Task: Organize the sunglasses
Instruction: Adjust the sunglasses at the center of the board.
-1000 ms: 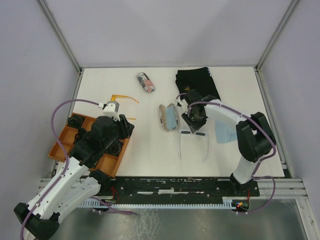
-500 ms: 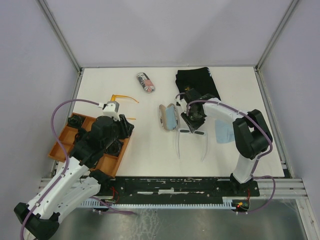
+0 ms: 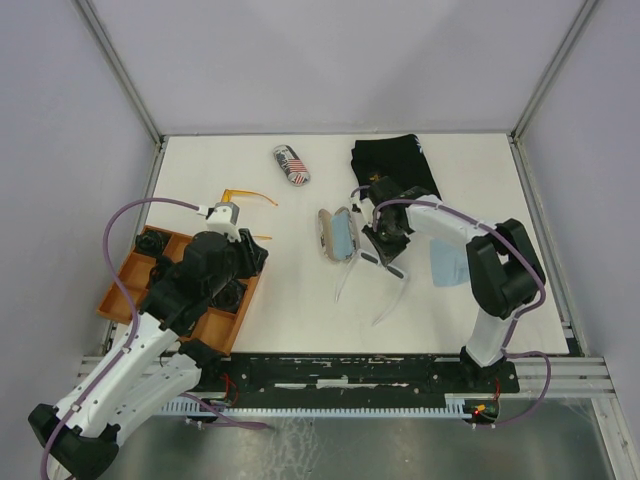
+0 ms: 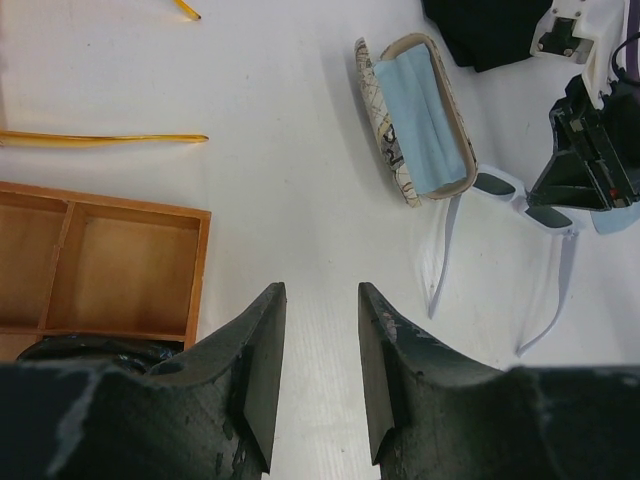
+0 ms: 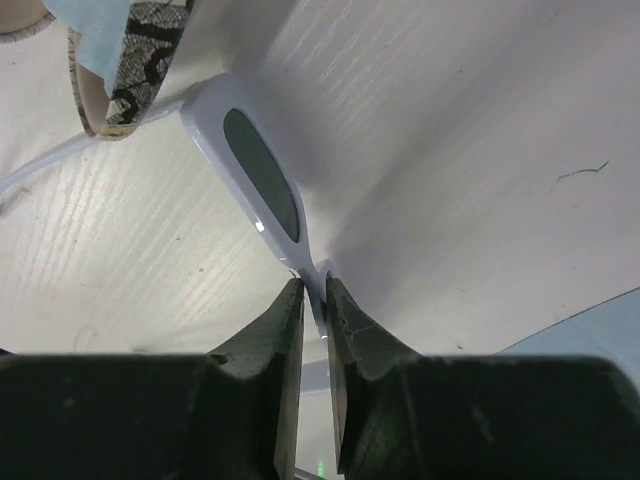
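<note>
The left gripper [image 4: 320, 300] hangs open and empty by the wooden tray [image 4: 130, 206]. Mid-table, the right gripper [image 5: 313, 290] pinches the white sunglasses [image 5: 262, 178] at the bridge, just beside the open case [image 4: 385, 130]. The hold is narrow, so the pair may pivot or slip. The amber sunglasses [image 4: 110, 138] lie beyond.

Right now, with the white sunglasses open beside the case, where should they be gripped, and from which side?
Take the white sunglasses at the narrow bridge between the dark lenses, from above. Their thin arms are unfolded and would likely flex or tip the frame; the bridge sits central. The right gripper pinches exactly there.
</note>
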Motion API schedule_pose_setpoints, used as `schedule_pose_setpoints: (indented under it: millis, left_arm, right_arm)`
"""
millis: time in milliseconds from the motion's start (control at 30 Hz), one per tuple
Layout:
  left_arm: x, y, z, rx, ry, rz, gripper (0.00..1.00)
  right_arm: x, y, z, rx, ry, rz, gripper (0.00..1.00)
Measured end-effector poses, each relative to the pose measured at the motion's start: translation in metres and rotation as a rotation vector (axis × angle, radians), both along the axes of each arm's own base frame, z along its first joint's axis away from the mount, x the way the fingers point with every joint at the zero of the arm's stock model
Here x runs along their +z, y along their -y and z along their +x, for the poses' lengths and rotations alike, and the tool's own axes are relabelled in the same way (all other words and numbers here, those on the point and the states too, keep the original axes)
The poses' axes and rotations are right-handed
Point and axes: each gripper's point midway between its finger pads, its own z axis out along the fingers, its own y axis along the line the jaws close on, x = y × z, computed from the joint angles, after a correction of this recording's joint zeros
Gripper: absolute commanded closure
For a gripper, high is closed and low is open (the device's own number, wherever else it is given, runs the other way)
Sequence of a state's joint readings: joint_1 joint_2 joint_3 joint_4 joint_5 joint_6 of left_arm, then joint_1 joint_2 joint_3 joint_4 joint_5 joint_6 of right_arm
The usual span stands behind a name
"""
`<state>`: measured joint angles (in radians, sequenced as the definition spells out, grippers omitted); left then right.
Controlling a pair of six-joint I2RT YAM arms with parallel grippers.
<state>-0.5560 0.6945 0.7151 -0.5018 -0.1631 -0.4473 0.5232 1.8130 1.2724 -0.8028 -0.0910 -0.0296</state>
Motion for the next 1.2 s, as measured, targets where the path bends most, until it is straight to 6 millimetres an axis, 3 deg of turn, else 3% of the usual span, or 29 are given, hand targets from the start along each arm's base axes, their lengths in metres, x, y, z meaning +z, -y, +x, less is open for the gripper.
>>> schedule_pose_setpoints:
  millis: [267, 500, 867, 1200]
  left_arm:
    - [-0.001, 0.0, 0.0, 0.0, -0.003, 0.001, 0.59]
    - [-0.001, 0.0, 0.0, 0.0, -0.004, 0.002, 0.59]
    - [-0.001, 0.001, 0.0, -0.006, -0.006, 0.0, 0.58]
    - [-0.001, 0.001, 0.0, -0.007, -0.006, -0.001, 0.58]
  right_arm:
    - [0.013, 0.001, -0.015, -0.024, -0.013, 0.036, 0.77]
    - [0.012, 0.01, -0.04, -0.086, -0.038, 0.048, 0.65]
    - [0.022, 0.005, -0.025, -0.063, 0.02, 0.069, 0.62]
    - [0.001, 0.001, -0.021, -0.027, -0.028, 0.042, 0.66]
